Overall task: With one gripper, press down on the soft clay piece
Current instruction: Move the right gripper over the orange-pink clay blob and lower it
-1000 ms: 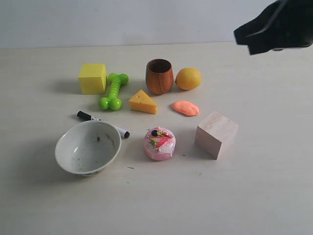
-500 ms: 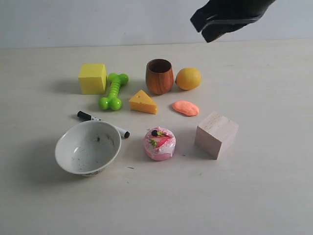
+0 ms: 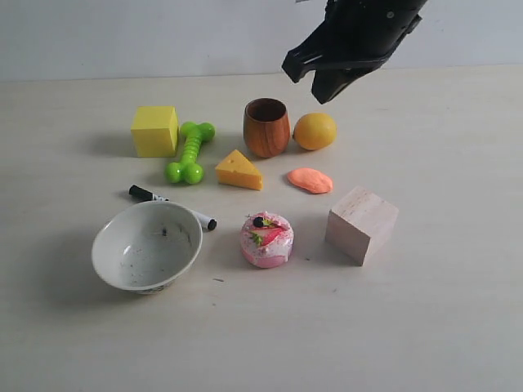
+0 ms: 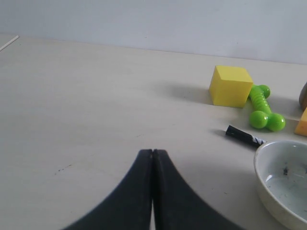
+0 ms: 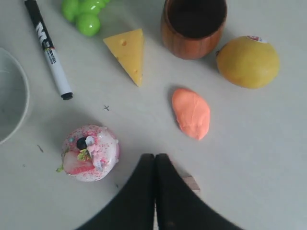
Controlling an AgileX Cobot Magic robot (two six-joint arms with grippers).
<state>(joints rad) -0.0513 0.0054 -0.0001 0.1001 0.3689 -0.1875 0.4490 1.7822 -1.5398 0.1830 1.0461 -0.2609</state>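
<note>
Gaps around clay piece point(image 3: 310, 180), right hand point(image 3: 309, 80) aloft

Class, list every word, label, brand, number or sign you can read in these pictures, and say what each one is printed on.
No text reads clearly enough to quote.
Marker pen: dark print along its white barrel, too blurred to read.
Sticker on the lemon: a small label with a red edge, too small to read.
No print shows on the other things.
</note>
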